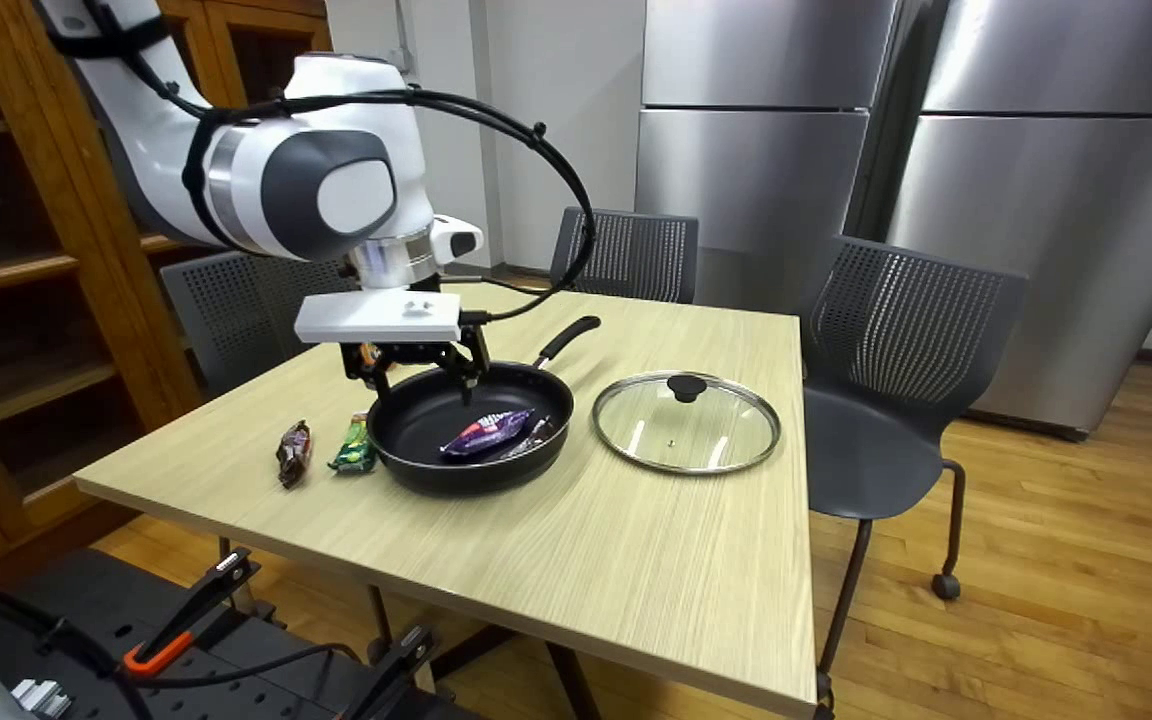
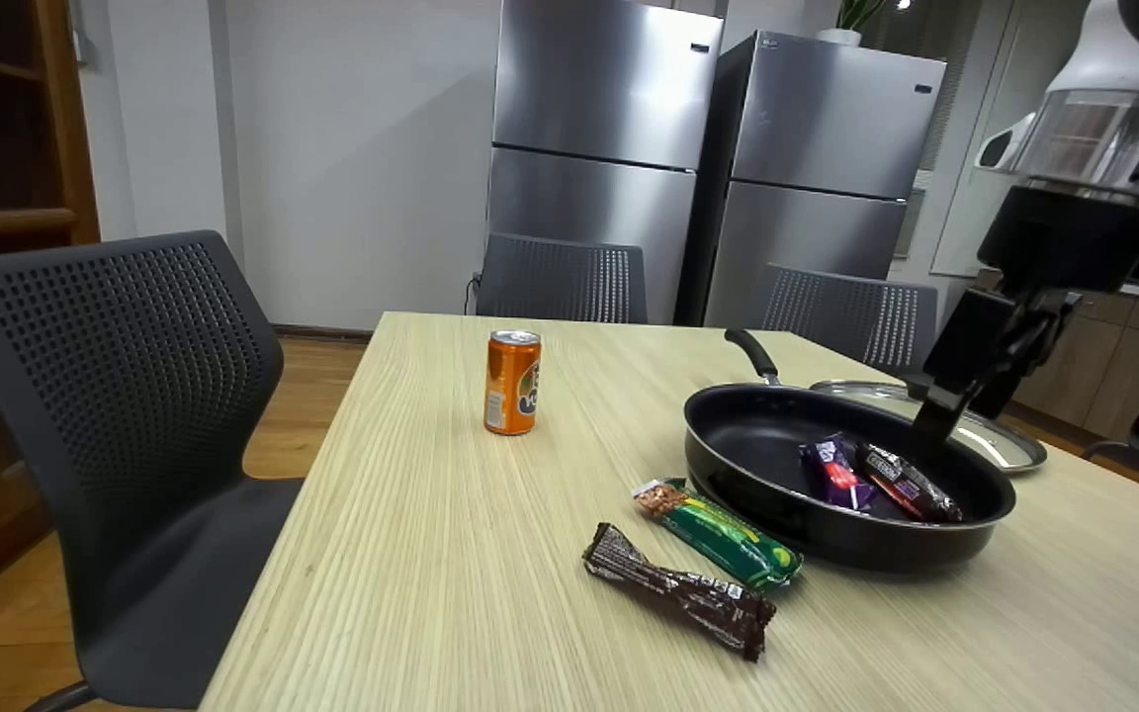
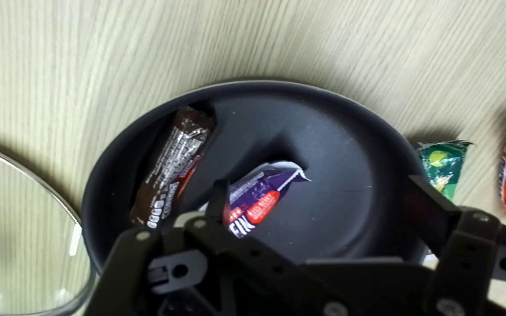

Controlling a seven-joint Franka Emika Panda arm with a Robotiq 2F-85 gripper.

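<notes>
Presently: gripper (image 1: 425, 389) low over black frying pan (image 3: 323, 131), fingers (image 3: 218, 197) spread apart, on pale wood-grain table (image 1: 636, 545).
Room: wood floor (image 1: 1036, 560), wooden cabinet (image 1: 51, 180), two steel refrigerators (image 1: 756, 190), grey chairs (image 2: 125, 346) around the table. Pan holds purple-wrapped bar (image 3: 255, 197) and brown-wrapped bar (image 3: 171, 171); one finger overlaps the former in the wrist view, contact cannot be told. Obstacles: glass lid (image 1: 686, 425) flat just beside the pan; green-wrapped bar (image 2: 728, 539) just beside it too, second brown bar (image 2: 683, 590) near that. Orange can (image 2: 512, 386) upright, well apart from the pan; gripper hides most of it in an exterior view.
</notes>
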